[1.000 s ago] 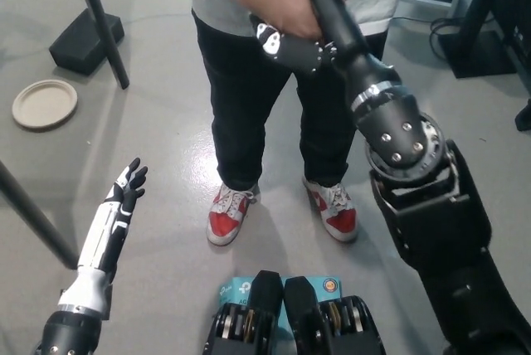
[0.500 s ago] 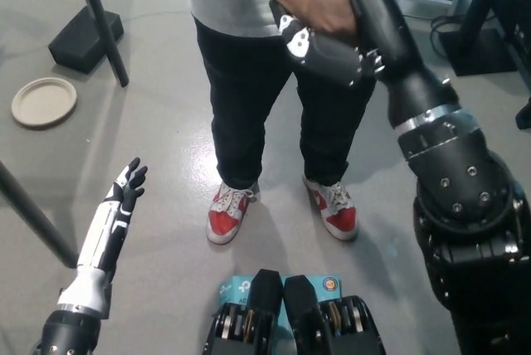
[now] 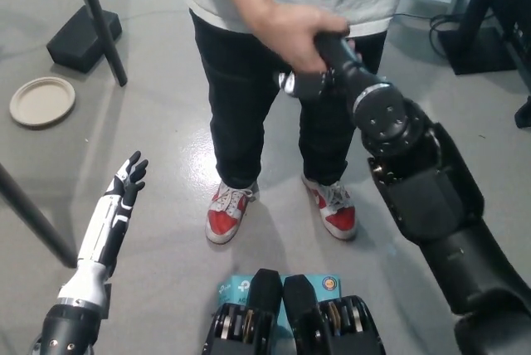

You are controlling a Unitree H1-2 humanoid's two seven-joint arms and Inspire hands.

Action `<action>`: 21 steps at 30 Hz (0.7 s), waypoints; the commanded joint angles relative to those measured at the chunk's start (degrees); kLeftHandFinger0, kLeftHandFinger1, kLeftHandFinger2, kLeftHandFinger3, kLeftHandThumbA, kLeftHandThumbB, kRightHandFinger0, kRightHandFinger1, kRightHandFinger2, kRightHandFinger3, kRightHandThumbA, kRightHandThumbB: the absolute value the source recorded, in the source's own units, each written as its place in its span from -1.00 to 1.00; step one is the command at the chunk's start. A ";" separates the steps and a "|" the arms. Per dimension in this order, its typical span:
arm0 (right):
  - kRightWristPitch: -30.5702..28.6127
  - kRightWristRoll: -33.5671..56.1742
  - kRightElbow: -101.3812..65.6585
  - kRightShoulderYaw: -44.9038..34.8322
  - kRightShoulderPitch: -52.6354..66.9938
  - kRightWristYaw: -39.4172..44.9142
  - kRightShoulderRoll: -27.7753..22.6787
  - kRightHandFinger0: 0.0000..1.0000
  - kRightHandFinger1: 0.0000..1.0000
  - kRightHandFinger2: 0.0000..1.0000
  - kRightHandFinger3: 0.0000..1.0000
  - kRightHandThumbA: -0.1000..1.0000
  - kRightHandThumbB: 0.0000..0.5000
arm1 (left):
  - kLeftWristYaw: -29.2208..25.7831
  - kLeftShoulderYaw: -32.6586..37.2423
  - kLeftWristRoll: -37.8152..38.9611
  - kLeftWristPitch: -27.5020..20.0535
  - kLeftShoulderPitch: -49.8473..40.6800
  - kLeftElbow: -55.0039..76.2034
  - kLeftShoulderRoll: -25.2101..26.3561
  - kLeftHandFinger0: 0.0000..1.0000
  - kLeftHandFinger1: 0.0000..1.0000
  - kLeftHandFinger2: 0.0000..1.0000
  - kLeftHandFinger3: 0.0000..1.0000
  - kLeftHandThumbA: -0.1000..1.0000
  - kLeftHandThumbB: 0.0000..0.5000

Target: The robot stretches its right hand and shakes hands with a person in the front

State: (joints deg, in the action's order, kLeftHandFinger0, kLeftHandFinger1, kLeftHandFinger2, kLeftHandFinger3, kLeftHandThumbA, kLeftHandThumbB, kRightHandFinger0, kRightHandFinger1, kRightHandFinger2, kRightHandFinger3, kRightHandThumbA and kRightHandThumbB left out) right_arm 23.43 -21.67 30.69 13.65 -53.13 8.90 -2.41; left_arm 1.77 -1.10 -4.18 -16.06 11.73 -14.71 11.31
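A person in a grey shirt and black trousers (image 3: 249, 98) stands right in front of me, red-and-white shoes on the floor. Their hand (image 3: 290, 36) is wrapped around my black right hand (image 3: 311, 81), which is stretched forward and mostly hidden under that grasp, so I see only part of it. My black right arm (image 3: 415, 181) rises from the bottom right. At the lower left my white left hand (image 3: 129, 179) rests low, fingers apart, holding nothing.
A round beige plate (image 3: 41, 100) lies on the grey floor at the left. A black pole with a dark base block (image 3: 83, 36) stands at the upper left. Black equipment frames (image 3: 489, 31) fill the upper right.
The clasped hands went up and right, then came back down and left to about waist height. My right arm bent lower with them. The left hand stayed put.
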 commanded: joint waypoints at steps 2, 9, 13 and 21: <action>-9.68 -2.05 16.37 3.21 -13.02 -1.99 -0.02 1.00 1.00 1.00 1.00 0.65 0.72 | 0.23 0.04 -1.07 -0.16 2.28 2.60 1.28 1.00 1.00 1.00 1.00 1.00 -0.63; -10.91 -1.09 9.14 6.36 -10.47 2.07 -2.72 1.00 1.00 1.00 1.00 0.93 1.00 | 0.33 0.23 -1.78 0.81 3.22 2.97 1.80 1.00 1.00 1.00 1.00 1.00 -0.53; -11.44 3.04 -1.56 5.44 -6.69 8.71 -5.96 1.00 1.00 1.00 1.00 1.00 1.00 | 0.76 0.31 -1.65 -0.02 3.20 2.81 2.17 1.00 1.00 1.00 1.00 1.00 -0.59; -3.56 13.96 -28.34 -1.61 3.03 15.90 -12.01 1.00 1.00 1.00 1.00 0.92 1.00 | 1.17 0.10 -0.94 0.37 3.24 2.86 2.41 1.00 1.00 1.00 1.00 1.00 -0.58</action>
State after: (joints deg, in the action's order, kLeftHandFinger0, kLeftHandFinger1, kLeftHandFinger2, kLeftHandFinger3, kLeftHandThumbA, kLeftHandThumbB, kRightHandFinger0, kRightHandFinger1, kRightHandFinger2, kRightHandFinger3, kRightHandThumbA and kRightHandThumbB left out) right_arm 16.74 -17.51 19.87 17.34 -52.27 17.16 -9.86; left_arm 1.83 -0.95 -5.24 -15.38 13.65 -13.86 12.09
